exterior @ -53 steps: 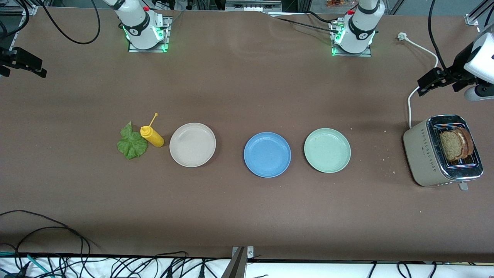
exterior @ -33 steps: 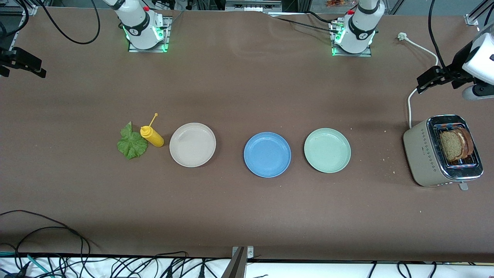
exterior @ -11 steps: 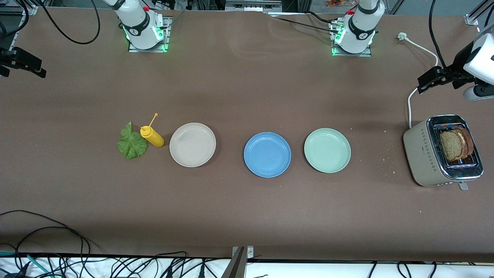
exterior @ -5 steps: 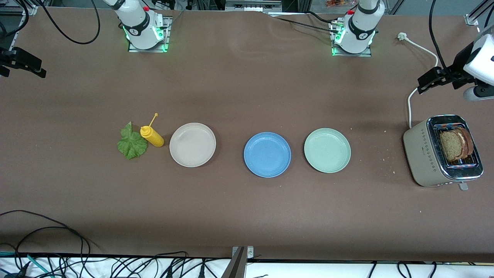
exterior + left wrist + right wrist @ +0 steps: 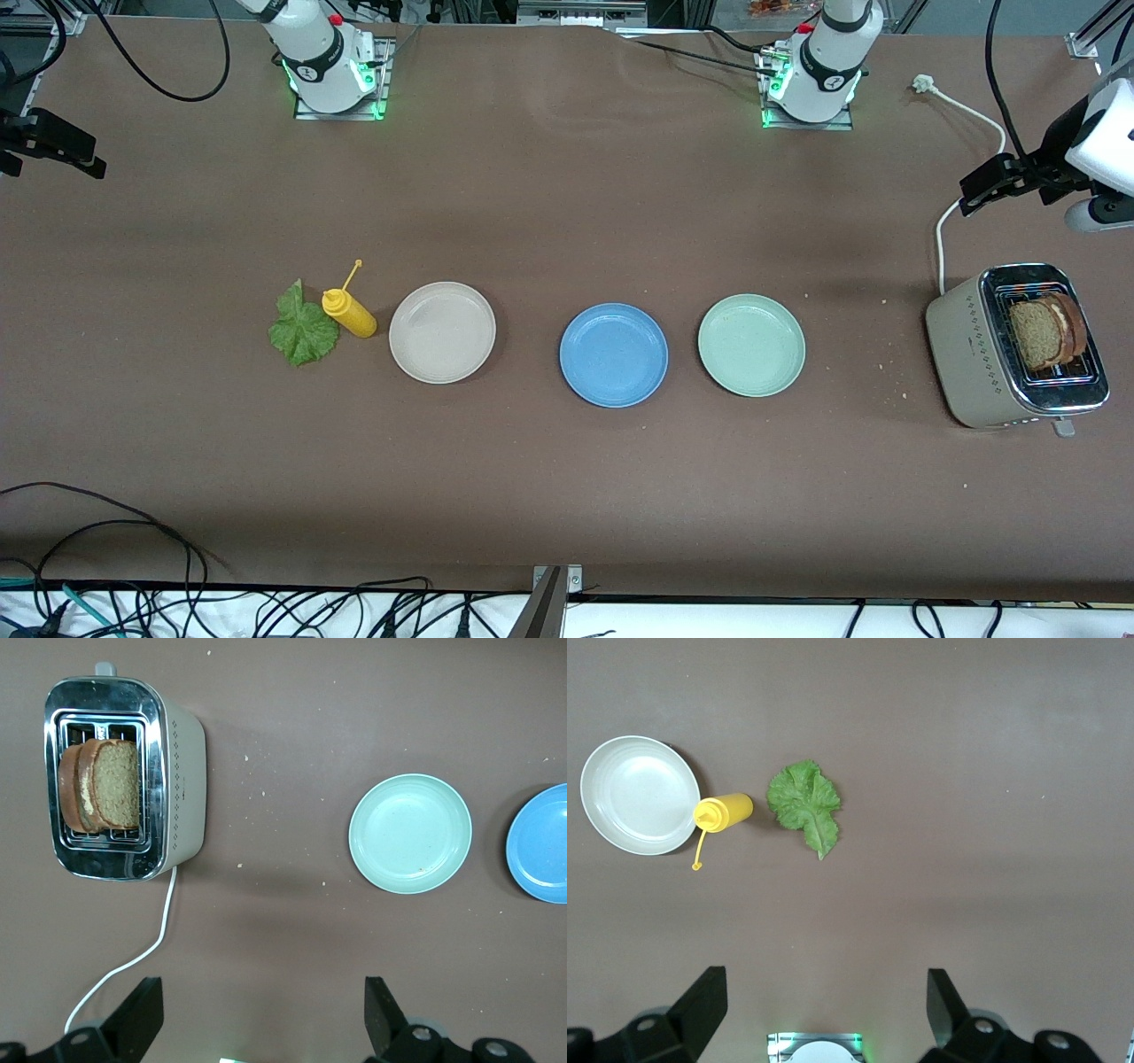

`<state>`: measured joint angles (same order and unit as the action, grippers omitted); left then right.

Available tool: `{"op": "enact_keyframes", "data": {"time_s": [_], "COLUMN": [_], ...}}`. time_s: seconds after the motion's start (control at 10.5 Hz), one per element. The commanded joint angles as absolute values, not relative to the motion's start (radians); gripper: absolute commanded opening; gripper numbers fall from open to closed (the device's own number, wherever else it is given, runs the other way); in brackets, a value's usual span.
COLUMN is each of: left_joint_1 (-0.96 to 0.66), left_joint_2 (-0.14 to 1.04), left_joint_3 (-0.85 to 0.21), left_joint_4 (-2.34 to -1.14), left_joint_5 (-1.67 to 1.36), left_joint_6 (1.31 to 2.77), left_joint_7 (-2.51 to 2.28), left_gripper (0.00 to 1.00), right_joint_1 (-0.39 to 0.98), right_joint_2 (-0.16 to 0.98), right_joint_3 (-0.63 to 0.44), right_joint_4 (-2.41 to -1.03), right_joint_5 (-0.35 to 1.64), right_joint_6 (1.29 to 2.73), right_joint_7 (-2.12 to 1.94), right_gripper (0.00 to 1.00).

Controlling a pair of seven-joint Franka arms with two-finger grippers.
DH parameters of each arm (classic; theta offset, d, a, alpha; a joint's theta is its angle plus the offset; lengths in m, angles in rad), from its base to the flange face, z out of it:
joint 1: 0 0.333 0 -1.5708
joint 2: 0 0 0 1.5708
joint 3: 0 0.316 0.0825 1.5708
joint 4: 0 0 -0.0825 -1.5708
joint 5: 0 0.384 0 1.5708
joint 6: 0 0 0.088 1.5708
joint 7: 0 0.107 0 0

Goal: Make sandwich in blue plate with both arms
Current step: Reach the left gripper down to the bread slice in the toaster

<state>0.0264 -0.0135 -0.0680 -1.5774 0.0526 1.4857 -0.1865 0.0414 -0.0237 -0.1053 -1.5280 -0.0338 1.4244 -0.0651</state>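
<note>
The blue plate [image 5: 613,354] lay bare between two others. Both bread slices [image 5: 1048,332] were wedged in the toaster [image 5: 983,354] at three o'clock; the lettuce [image 5: 303,331] lay at nine. The left gripper [image 5: 263,1019] and right gripper [image 5: 826,1008] were held wide open, empty. A slice could be crushed or the toaster tipped if bread were pinched askew.

Bare sky-blue plate [image 5: 613,354] flat mid-table; bread slices [image 5: 1048,332] upright in toaster [image 5: 974,354]; lettuce leaf [image 5: 302,330] flat.
</note>
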Motion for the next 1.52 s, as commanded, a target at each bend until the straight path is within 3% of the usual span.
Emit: {"op": "enact_keyframes", "data": {"time_s": [0.0, 0.57, 0.86, 1.43], "left_joint_1": [0.072, 0.139, 0.251, 0.296], "left_joint_2": [0.024, 0.273, 0.38, 0.471], "left_joint_3": [-0.066, -0.067, -0.066, -0.064], "left_joint_4": [-1.569, -1.525, -1.525, -1.525], "left_joint_5": [0.037, 0.241, 0.239, 0.241], "left_joint_6": [1.486, 1.525, 1.678, 1.778], "left_joint_7": [-0.164, -0.13, -0.068, -0.005], "left_gripper": [1.0, 1.0, 1.0, 1.0], "right_joint_1": [0.035, 0.035, 0.035, 0.035], "right_joint_2": [-0.023, -0.023, -0.023, -0.023], "right_joint_3": [-0.106, -0.106, -0.106, -0.104], "right_joint_4": [-1.508, -1.508, -1.508, -1.508], "right_joint_5": [-0.015, -0.017, -0.017, -0.017], "right_joint_6": [1.416, 1.416, 1.416, 1.416], "right_joint_7": [-0.075, -0.075, -0.075, -0.075], "right_gripper": [1.0, 1.0, 1.0, 1.0]}}
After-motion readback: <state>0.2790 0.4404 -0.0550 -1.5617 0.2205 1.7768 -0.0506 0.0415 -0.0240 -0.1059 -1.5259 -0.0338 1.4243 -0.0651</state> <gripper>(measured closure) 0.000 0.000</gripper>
